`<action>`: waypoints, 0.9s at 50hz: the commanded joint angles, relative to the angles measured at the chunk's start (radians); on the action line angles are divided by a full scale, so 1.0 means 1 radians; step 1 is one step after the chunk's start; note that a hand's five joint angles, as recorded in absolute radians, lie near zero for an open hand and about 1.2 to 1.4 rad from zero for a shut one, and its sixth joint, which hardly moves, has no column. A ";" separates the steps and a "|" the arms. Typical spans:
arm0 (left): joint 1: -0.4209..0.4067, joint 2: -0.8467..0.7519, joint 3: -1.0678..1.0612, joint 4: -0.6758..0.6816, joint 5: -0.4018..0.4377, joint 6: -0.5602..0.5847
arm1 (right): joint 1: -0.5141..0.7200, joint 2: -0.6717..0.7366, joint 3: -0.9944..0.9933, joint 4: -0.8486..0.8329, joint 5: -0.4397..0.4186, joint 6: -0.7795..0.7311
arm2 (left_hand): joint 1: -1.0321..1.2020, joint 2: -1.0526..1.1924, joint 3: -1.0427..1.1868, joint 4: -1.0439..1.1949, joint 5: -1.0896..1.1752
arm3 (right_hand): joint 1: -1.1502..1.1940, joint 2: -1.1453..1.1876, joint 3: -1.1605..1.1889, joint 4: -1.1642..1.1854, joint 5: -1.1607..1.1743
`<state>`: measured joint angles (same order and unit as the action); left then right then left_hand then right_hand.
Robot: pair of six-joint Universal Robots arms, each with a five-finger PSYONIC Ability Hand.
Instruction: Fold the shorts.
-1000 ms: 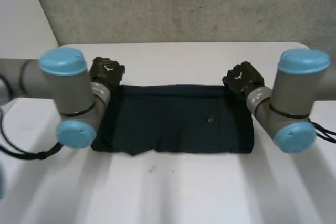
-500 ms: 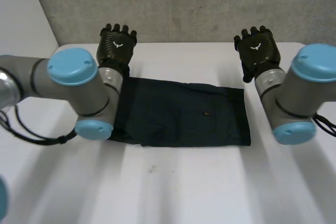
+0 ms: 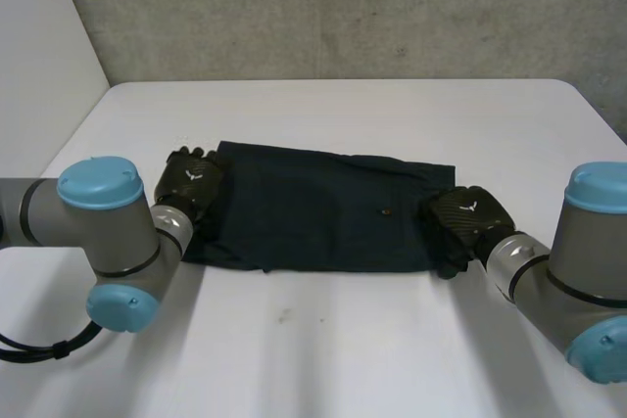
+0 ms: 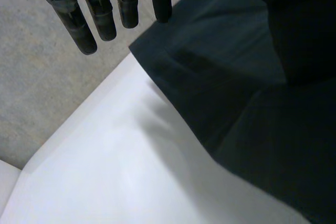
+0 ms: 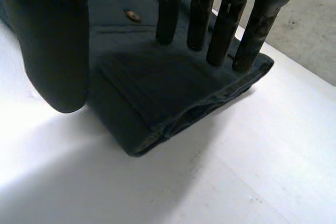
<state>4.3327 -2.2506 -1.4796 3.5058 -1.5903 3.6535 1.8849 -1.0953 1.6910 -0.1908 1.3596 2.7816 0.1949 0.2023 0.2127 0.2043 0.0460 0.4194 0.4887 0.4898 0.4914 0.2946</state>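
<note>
Shorts lie flat mid-surface, already doubled. My left hand sits at one end, fingers straight, holding nothing. My right hand rests straight fingers on the other end, likely to fold end-to-end.

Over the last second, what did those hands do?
Both hands let go of the far corners, then came back toward the robot: left hand at the shorts' left end, right hand at the right end, fingers straight on the cloth. Both open. Shorts still flat on the table, barely shifted.
</note>
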 commanded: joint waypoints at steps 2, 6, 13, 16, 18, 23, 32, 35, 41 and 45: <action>-0.001 0.023 -0.030 -0.018 0.004 0.000 | 0.000 0.068 -0.019 -0.042 0.023 -0.025 | 0.022 0.014 0.004 0.012 -0.004 | 0.314 0.245 0.244 0.242 0.264; 0.002 0.077 -0.053 -0.022 0.004 -0.004 | -0.009 0.069 -0.021 -0.062 0.046 -0.051 | 0.016 0.008 -0.002 0.006 -0.010 | 0.788 0.719 0.718 0.717 0.739; -0.008 0.244 -0.117 -0.024 0.004 -0.019 | -0.053 0.025 -0.019 -0.067 0.064 -0.062 | 0.001 -0.006 -0.017 -0.008 -0.025 | 0.977 0.908 0.906 0.905 0.927; -0.016 0.331 -0.142 -0.027 0.010 -0.042 | -0.062 -0.017 -0.010 -0.052 0.064 -0.085 | -0.002 -0.009 -0.020 -0.011 -0.028 | 0.977 0.908 0.906 0.905 0.927; -0.022 0.385 -0.154 -0.040 0.015 -0.068 | -0.078 -0.046 -0.008 -0.023 0.064 -0.125 | -0.002 -0.009 -0.020 -0.011 -0.028 | 0.977 0.908 0.906 0.905 0.927; -0.021 0.474 -0.171 -0.106 0.016 -0.134 | -0.142 -0.075 -0.017 0.080 0.062 -0.267 | -0.005 -0.012 -0.023 -0.014 -0.031 | 0.977 0.908 0.906 0.905 0.927; -0.013 0.556 -0.223 -0.185 0.061 -0.227 | -0.153 -0.086 -0.137 0.205 0.082 -0.660 | -0.005 -0.012 -0.023 -0.014 -0.031 | 0.977 0.908 0.906 0.905 0.927; -0.015 0.559 -0.238 -0.183 0.064 -0.228 | -0.078 -0.094 -0.180 0.205 0.084 -0.692 | -0.005 -0.012 -0.023 -0.014 -0.031 | 0.977 0.908 0.906 0.905 0.927; -0.019 0.557 -0.235 -0.176 0.061 -0.230 | 0.190 -0.019 -0.336 0.203 0.066 -0.718 | -0.002 -0.009 -0.020 -0.011 -0.028 | 0.977 0.908 0.906 0.905 0.927; -0.019 0.556 -0.225 -0.174 0.059 -0.231 | 0.341 0.057 -0.422 0.197 0.033 -0.726 | -0.002 -0.009 -0.020 -0.011 -0.028 | 0.977 0.908 0.906 0.905 0.927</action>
<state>4.3167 -1.6901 -1.7181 3.3244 -1.5263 3.4216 2.0044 -1.1357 1.3911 0.0160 1.4313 2.0568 0.1914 0.2022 0.2127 0.2044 0.0459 0.9749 1.1812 1.1825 1.1895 0.9453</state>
